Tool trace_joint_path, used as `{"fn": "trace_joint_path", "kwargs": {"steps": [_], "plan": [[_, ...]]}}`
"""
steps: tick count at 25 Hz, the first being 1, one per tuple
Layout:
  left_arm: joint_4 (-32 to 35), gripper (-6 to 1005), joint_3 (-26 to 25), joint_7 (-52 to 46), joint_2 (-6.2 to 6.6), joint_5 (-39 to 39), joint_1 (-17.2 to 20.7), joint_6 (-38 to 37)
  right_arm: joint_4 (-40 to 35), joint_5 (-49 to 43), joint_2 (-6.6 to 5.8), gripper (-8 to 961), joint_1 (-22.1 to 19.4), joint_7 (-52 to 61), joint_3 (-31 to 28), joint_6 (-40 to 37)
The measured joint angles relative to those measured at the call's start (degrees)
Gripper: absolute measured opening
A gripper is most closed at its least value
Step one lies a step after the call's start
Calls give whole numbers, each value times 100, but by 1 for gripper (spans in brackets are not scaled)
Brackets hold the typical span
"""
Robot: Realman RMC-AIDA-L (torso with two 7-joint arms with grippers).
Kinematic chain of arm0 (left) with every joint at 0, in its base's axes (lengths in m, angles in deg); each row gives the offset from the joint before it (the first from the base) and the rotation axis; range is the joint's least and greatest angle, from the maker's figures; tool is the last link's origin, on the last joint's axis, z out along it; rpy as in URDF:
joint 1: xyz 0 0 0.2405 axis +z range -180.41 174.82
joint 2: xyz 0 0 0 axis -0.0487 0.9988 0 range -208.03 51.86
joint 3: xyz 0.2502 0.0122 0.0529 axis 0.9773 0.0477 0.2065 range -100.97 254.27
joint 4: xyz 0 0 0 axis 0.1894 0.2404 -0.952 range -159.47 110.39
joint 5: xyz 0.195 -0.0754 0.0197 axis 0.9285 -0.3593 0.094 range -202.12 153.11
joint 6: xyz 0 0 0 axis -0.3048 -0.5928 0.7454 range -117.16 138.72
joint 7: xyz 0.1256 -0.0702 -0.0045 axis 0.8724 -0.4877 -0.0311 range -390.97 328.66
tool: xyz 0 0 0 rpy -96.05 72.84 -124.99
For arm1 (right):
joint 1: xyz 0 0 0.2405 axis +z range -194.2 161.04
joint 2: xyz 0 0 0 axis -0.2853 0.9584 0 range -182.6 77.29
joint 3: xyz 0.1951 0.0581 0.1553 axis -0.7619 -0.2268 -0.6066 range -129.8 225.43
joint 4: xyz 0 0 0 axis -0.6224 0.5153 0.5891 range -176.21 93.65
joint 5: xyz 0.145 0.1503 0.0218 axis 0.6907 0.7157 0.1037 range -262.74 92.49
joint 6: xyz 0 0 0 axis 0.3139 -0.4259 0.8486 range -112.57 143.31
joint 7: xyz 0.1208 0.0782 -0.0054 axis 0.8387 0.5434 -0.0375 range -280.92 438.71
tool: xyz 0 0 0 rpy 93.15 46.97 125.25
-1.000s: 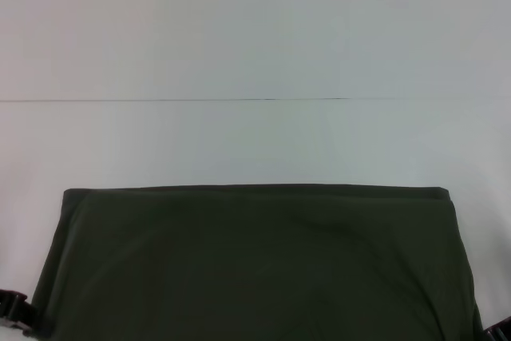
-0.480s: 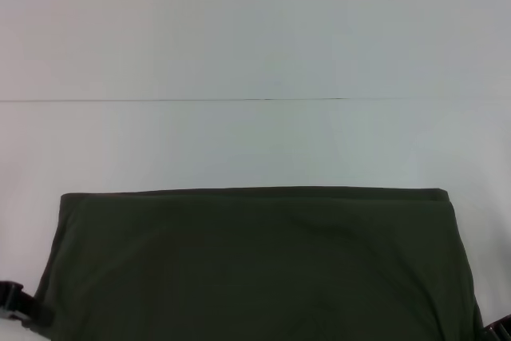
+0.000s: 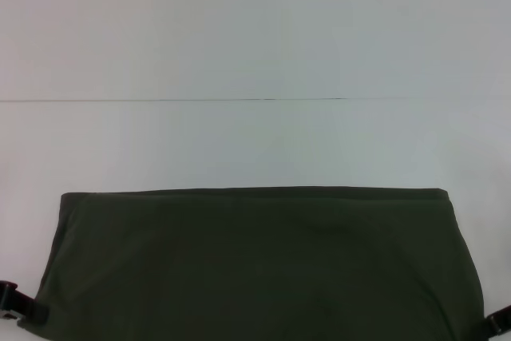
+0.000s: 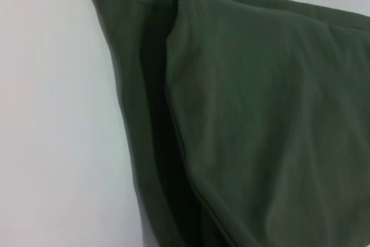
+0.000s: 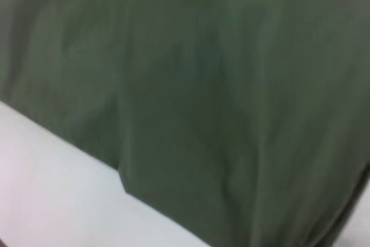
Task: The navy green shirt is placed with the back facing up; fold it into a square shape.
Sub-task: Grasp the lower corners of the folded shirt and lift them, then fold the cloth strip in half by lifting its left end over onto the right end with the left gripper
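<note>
The navy green shirt [image 3: 255, 265] lies on the white table [image 3: 255, 53] as a wide dark olive band across the near part of the head view, its far edge straight. The left wrist view shows the shirt [image 4: 260, 120] in two layers, the upper one set back from the lower one's edge. The shirt [image 5: 202, 96] fills most of the right wrist view. My left gripper [image 3: 20, 309] shows as a black piece at the shirt's near left corner. Against the near right corner sits my right gripper [image 3: 499, 321]. Both are mostly cut off by the picture's edge.
A thin seam line [image 3: 176, 101] crosses the white table beyond the shirt. Bare white tabletop [image 4: 52, 143] lies beside the shirt's left edge.
The shirt's near side edges have spread slightly outward. More of the right gripper shows at the bottom right corner. The left gripper has shifted a little towards the shirt.
</note>
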Motion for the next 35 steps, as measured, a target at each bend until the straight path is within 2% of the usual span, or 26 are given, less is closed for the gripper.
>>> {"fn": "trace_joint_path", "kwargs": {"steps": [5,8,10,13,15,21,24,26,29,35], "plan": [[-3,40,-35,-1,-10,-18,27,29,-208,119,-186,464,-10,-209,-674,-127],[1,50,-59,-29,-17,-32,37,35,-202,662,-283,615,-28,-663,-1264,-250],[16,56,-131,-21,-30,-41,38,27,-73,1270,-318,701,-69,-1087,-1501,-351],[23,66,-212,-11,-36,-62,53,20,268,2148,-291,808,-139,-2078,-1510,-361],[25,155,-312,-49,-36,-78,69,30,541,2484,-172,879,-144,-2955,-1485,-402],[53,408,-501,-226,-39,-65,109,128,793,2681,394,871,-51,-4927,-1319,-182],[73,525,-500,-342,-51,-32,148,315,835,2686,602,870,-25,-5495,-1152,102],[107,601,-506,-406,-53,-41,163,367,1001,2696,668,873,-2,-5930,-999,302],[139,714,-575,-510,-34,-86,169,427,1278,2707,675,877,85,-6352,-778,583],[102,723,-919,-527,-14,-115,61,426,1846,2750,720,877,338,-6883,-153,1438]]}}
